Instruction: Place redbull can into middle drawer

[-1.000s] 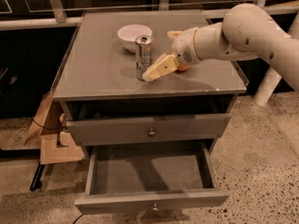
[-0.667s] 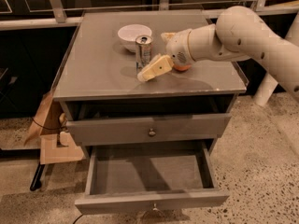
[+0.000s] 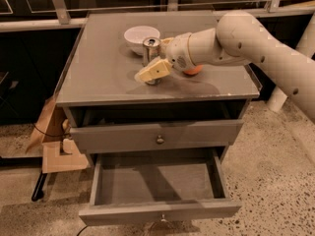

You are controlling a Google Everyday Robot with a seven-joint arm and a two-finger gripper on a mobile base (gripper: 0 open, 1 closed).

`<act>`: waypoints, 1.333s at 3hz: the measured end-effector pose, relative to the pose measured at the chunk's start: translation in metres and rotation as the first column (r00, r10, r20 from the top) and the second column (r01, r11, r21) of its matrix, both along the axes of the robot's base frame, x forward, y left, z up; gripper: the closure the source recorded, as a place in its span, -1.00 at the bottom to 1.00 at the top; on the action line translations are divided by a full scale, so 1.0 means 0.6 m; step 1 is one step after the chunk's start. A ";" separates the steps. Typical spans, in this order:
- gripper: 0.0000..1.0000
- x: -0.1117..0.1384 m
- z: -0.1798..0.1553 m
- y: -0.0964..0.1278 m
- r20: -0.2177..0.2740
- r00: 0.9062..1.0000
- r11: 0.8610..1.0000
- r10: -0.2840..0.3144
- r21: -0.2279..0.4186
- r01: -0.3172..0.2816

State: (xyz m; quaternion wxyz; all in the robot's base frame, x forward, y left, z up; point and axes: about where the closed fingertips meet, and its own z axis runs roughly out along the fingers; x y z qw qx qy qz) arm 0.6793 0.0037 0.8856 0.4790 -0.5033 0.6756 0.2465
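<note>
The redbull can point(image 3: 151, 47) stands upright on the grey cabinet top point(image 3: 103, 77), just in front of the white bowl point(image 3: 139, 34). My gripper point(image 3: 151, 59) reaches in from the right and is open. One cream finger point(image 3: 153, 70) crosses the front of the can's lower half, and the other shows behind the can. The can rests on the top. The middle drawer point(image 3: 160, 211) is pulled wide open below, with nothing inside it.
An orange point(image 3: 193, 71) lies on the top, mostly hidden behind my wrist. The upper grey drawer point(image 3: 160, 137) with its knob sits slightly out. Cardboard boxes point(image 3: 59, 151) stand on the floor at the left. A white post point(image 3: 283, 90) stands at the right.
My gripper has moved left and a little away from the camera, from beside the can to around it. The can, the bowl and the drawers have not moved.
</note>
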 end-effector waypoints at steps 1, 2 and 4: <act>-0.16 0.000 0.000 0.000 0.000 1.000 1.000 0.000 0.000 0.000; 0.31 0.000 0.000 0.000 0.000 1.000 1.000 0.000 0.000 0.000; 1.00 0.000 0.000 0.000 0.000 1.000 1.000 0.000 0.000 0.000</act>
